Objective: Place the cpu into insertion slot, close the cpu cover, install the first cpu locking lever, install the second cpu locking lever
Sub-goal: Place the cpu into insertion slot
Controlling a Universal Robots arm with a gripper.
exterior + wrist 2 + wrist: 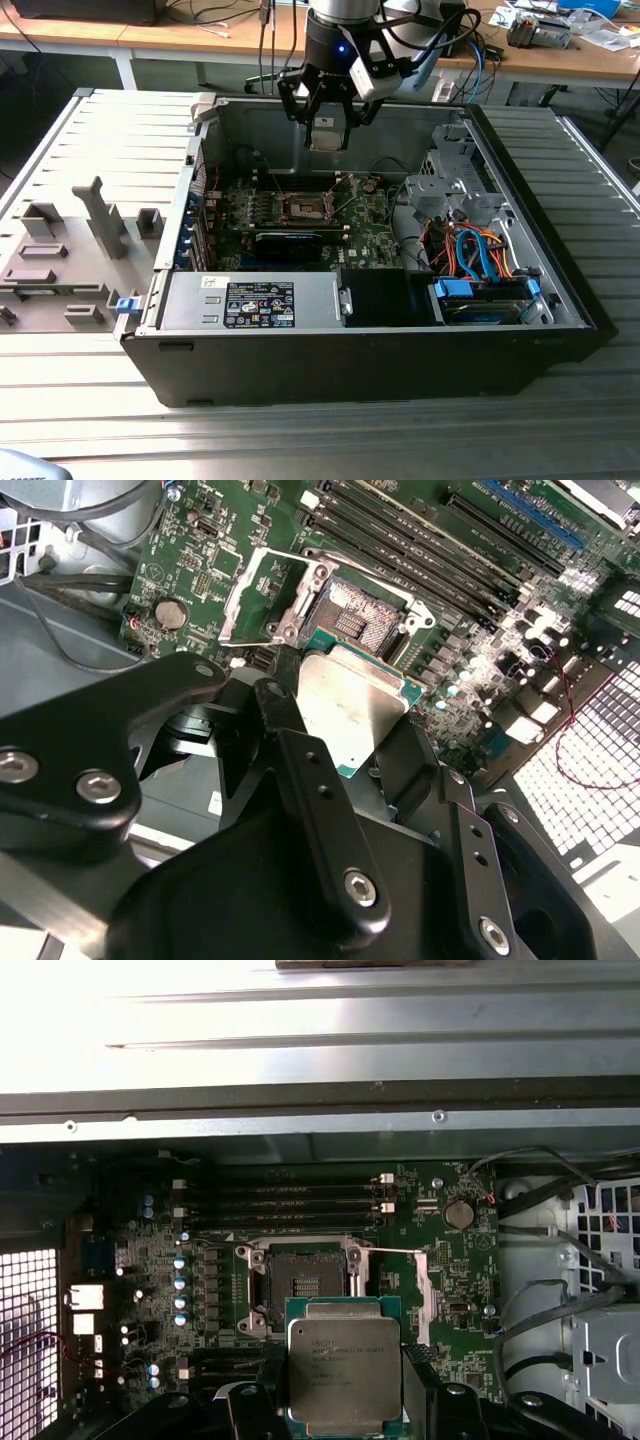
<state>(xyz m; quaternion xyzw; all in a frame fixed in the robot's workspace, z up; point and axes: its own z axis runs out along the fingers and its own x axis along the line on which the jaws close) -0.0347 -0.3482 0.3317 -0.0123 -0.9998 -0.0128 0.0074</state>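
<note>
The cpu (pixel 343 1365) is clamped by two opposite edges between the black fingers (pixel 262 1385) of the gripper (pixel 343 1382), its grey metal face showing in both wrist views (pixel 352 705). It hangs in the air, flat and level, clear of the motherboard (pixel 440 1250) and not yet in the insertion slot (pixel 300 1285). The slot lies bare near the middle of the board, its dark centre and metal rim uncovered (pixel 365 615). The cpu cover (pixel 258 600) is swung open and stands tipped up at the slot's edge, on the side toward the round coin battery (pixel 172 613). A row of long black memory slots (pixel 280 1205) runs along another edge of the slot. In the exterior view the gripper (pixel 328 125) hovers above the board (pixel 370 240) inside the open computer case (pixel 400 370), near the case's far wall and well above the slot (pixel 305 208).
</note>
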